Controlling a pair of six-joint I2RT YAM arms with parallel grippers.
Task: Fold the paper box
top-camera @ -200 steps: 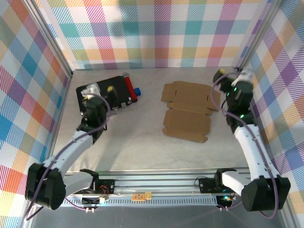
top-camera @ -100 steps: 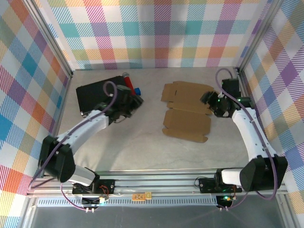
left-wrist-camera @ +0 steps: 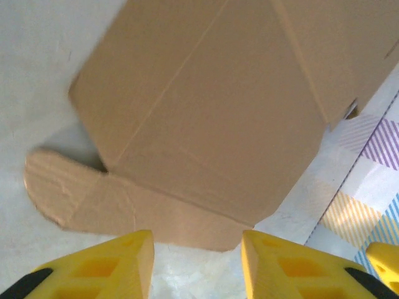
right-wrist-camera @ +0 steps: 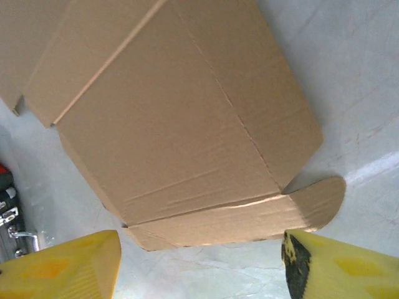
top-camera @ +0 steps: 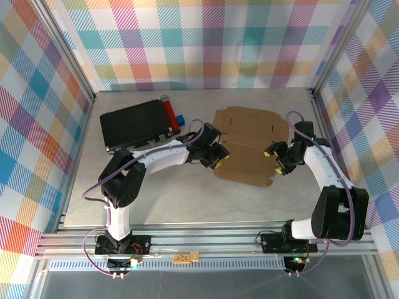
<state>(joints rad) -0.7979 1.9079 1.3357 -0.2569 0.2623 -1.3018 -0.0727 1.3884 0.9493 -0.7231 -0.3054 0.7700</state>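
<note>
on the pale table (top-camera: pixel 187 193), ringed by plaid walls (top-camera: pixel 206 50), the paper box (top-camera: pixel 249 134) lies nearly flat at the middle, no side raised, so the folding looks barely begun. the left gripper (top-camera: pixel 217 157) and right gripper (top-camera: pixel 278 159) flank its near panel, both partly open and empty.

The paper box (top-camera: pixel 249 146) is showing plain brown cardboard, unprinted. The left gripper (top-camera: pixel 217 157) and the right gripper (top-camera: pixel 275 160) are showing bright yellow fingers tipped with black. The case (top-camera: pixel 136 123) is showing black, the roll (top-camera: pixel 169 114) beside it red, the small piece (top-camera: pixel 180 119) beside it blue. The table (top-camera: pixel 187 187) is showing pale mottled grey. The walls (top-camera: pixel 206 43) are carrying a pastel plaid of pink, teal, yellow, orange and purple.
</note>
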